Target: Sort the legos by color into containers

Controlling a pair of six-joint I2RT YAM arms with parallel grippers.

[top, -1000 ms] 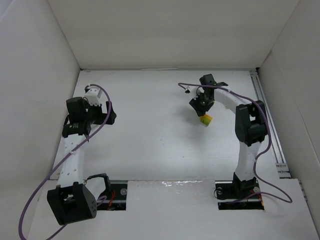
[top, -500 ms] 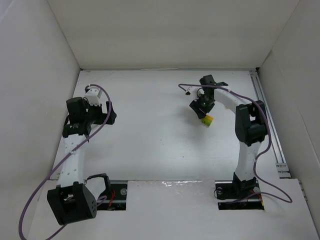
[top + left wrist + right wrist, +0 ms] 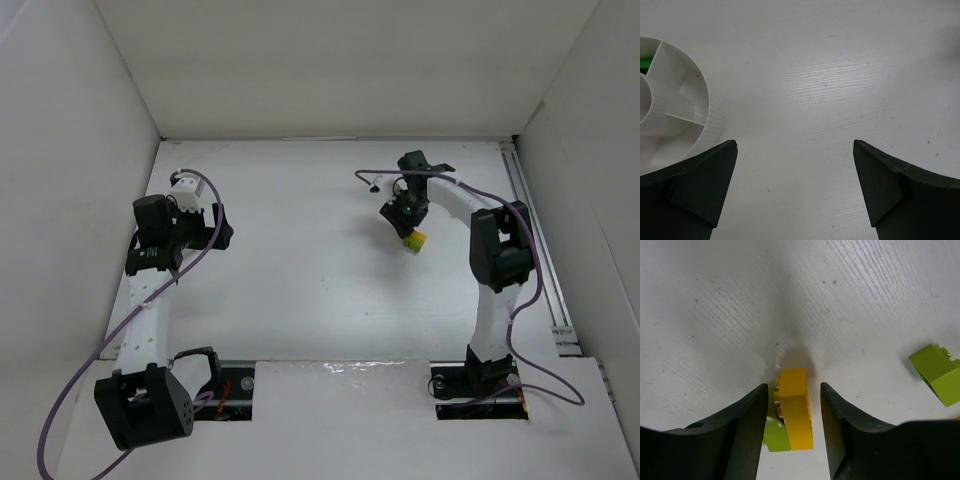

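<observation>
right claw shifted slightly, astride yellow lego

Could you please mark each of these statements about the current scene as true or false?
1. The right gripper straddles a yellow brick. True.
2. The left gripper is holding a red brick. False: it is open, with only bare table between its fingers.
3. A lime brick lies by itself off to one side of the right gripper. True.
4. The white container is a single undivided bowl. False: thin walls split it into compartments.
</observation>
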